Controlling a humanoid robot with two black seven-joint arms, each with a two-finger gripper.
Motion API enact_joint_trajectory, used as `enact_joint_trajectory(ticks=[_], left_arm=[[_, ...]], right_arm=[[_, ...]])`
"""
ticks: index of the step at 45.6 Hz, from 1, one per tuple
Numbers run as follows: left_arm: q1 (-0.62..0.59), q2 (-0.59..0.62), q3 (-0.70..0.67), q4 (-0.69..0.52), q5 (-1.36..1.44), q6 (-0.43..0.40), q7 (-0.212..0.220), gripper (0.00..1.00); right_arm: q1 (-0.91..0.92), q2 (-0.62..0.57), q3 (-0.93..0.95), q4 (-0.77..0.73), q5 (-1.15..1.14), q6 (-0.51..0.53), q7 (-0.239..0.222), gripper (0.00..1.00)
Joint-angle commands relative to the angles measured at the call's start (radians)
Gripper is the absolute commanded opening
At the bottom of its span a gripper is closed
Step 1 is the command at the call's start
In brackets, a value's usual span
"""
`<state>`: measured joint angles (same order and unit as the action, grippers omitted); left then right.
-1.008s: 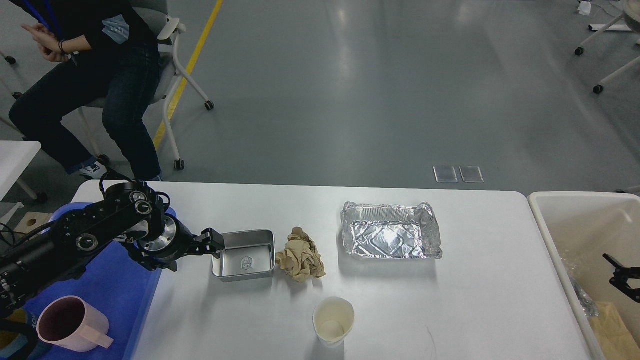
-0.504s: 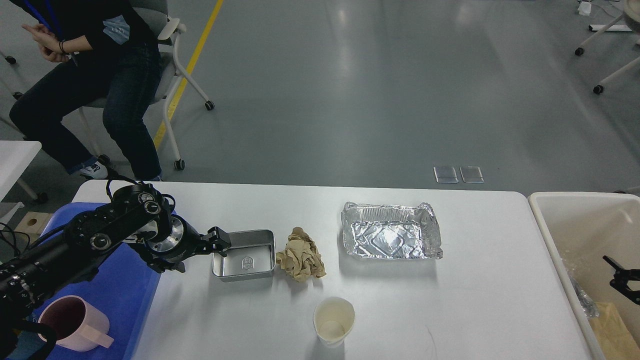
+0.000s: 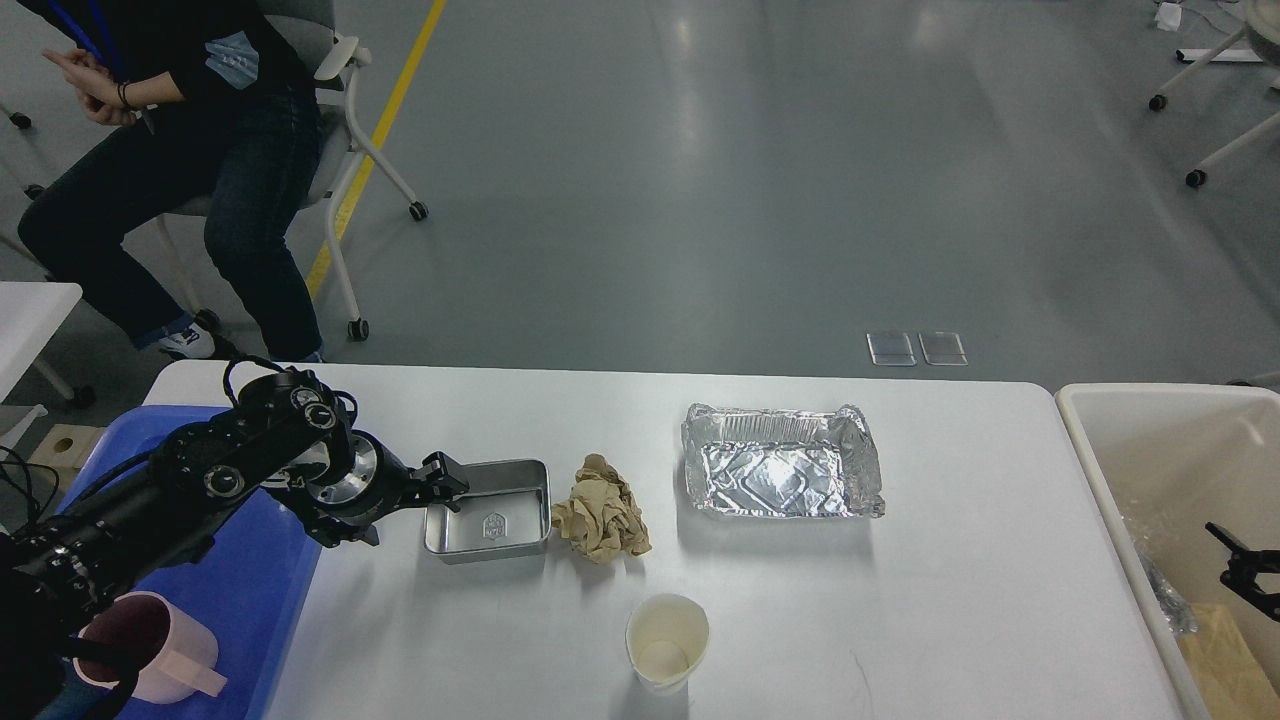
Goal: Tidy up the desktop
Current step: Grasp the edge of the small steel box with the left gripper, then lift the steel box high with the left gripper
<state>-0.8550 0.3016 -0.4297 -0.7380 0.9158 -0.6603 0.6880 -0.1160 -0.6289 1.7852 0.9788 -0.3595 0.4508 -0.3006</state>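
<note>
The white desktop carries a small steel tin, a crumpled brown paper, a foil tray and a paper cup. My left gripper is at the left rim of the steel tin, with its fingers apart; whether they touch the rim I cannot tell. My right gripper is open and empty, over the cream bin at the right edge.
A blue tray at the left holds a pink mug. A cream bin with scraps stands right of the table. A seated person is beyond the far left corner.
My left gripper has moved right, from just left of the steel tin to its left rim. My right gripper has sunk slightly over the bin.
</note>
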Motion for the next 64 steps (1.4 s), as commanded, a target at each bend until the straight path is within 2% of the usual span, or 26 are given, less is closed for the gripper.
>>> enact_joint_trajectory(ticks=[1,12,17,22,26,33,43,51,56,64], left_arm=[[-0.004,-0.003,0.000,-0.001,0.000,-0.007,0.001,0.98],[-0.002,-0.009,0.003,0.000,0.003,-0.002,0.001,0.90],[-0.001,-0.006,0.005,0.000,0.003,-0.001,0.001,0.77],[-0.001,-0.006,0.006,0.000,0.003,0.002,0.001,0.69],[0.001,-0.009,0.009,0.000,0.005,0.002,0.001,0.57],[0.002,-0.006,0.014,0.000,0.005,0.002,0.001,0.42],[0.007,-0.003,0.020,0.000,0.015,0.002,0.002,0.25],[0.008,0.001,0.022,0.000,0.028,-0.004,0.005,0.16],[0.007,0.001,0.022,0.000,0.029,0.004,0.012,0.02],[-0.002,0.002,0.020,-0.001,0.028,-0.007,0.013,0.00]], right_arm=[[-0.001,0.000,0.000,-0.002,0.001,0.009,0.001,1.00],[-0.005,0.000,0.000,-0.002,0.001,0.009,0.001,1.00],[-0.005,0.001,0.002,-0.002,0.001,0.011,0.001,1.00],[-0.005,0.001,0.002,-0.002,0.001,0.011,0.001,1.00],[-0.004,0.001,0.002,-0.002,0.001,0.011,0.001,1.00],[-0.002,0.001,0.002,-0.002,0.001,0.011,0.001,1.00],[0.001,0.012,0.000,-0.002,0.001,0.011,0.001,1.00],[-0.001,0.014,0.000,-0.002,0.001,0.011,0.001,1.00],[-0.001,0.014,0.000,-0.002,0.001,0.011,0.003,1.00],[-0.002,0.014,0.000,-0.002,0.001,0.011,0.001,1.00]])
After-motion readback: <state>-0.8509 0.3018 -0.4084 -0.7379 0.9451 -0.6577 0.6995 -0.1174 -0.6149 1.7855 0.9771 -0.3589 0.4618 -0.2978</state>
